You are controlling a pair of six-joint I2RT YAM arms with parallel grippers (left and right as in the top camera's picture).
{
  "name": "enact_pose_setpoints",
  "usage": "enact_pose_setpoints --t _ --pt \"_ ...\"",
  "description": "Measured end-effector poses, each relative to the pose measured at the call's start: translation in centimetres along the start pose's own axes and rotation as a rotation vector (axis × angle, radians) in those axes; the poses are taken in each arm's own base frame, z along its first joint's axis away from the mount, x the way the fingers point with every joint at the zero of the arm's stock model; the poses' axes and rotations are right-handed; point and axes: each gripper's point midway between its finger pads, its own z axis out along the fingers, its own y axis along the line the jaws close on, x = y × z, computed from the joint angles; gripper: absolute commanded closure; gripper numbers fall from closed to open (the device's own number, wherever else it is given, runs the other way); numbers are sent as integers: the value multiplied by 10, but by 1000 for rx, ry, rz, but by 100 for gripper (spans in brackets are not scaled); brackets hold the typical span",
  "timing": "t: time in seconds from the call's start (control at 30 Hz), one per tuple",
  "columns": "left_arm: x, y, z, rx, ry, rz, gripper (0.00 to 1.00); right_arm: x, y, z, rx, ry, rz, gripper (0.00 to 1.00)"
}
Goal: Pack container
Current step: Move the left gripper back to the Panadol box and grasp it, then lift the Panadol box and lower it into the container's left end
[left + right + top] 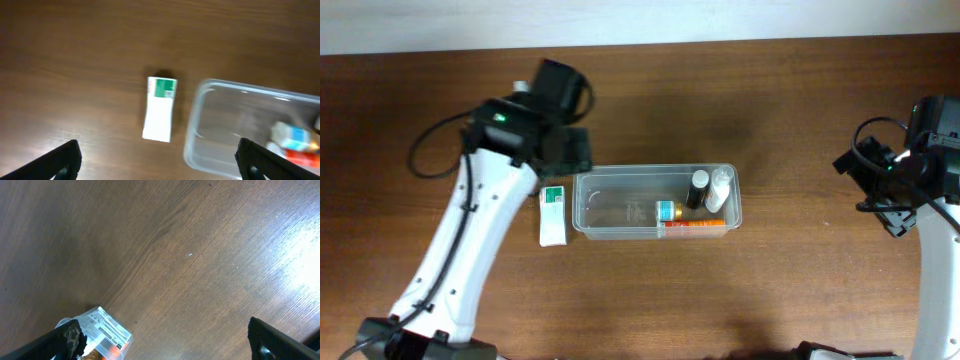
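The clear plastic container [610, 205] lies mid-table, holding a black-capped bottle [697, 188], a white bottle [718, 190], a small blue-labelled bottle [667, 211] and an orange item [692, 227] at its right end. A white and green box [553, 215] lies flat on the table just left of the container; in the left wrist view the box [160, 108] sits beside the container [210, 130]. My left gripper [159, 162] is open and empty, above the box. My right gripper [165, 340] is open and empty at the far right; a corner of the container [107, 332] shows in its view.
The brown wooden table [770, 290] carries nothing else. A pale wall edge [620, 20] runs along the back. The left arm [470, 250] crosses the left side and the right arm [930, 230] stands at the right edge.
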Motion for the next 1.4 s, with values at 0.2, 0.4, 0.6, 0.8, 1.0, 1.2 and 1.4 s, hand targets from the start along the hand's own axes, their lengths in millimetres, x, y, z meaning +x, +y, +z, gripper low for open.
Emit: enact_pose_setpoints --t 0.2,0.4,0.6,0.8,1.0,1.2,1.4 --pt "26 24 67 -21 156 1 0 0 0 0 0 0 0 2" --pt "61 19 129 55 239 41 1 0 0 0 0 0 0 2" --pt "80 17 154 103 270 60 5 0 0 0 0 0 0 2" --pt "85 14 181 95 302 75 9 0 0 0 0 0 0 2" --pt "94 10 205 87 343 90 20 0 0 0 0 0 0 2" --pt "99 11 207 92 362 130 45 0 0 0 0 0 0 2" --pt "105 20 189 74 449 171 57 0 0 0 0 0 -1 2"
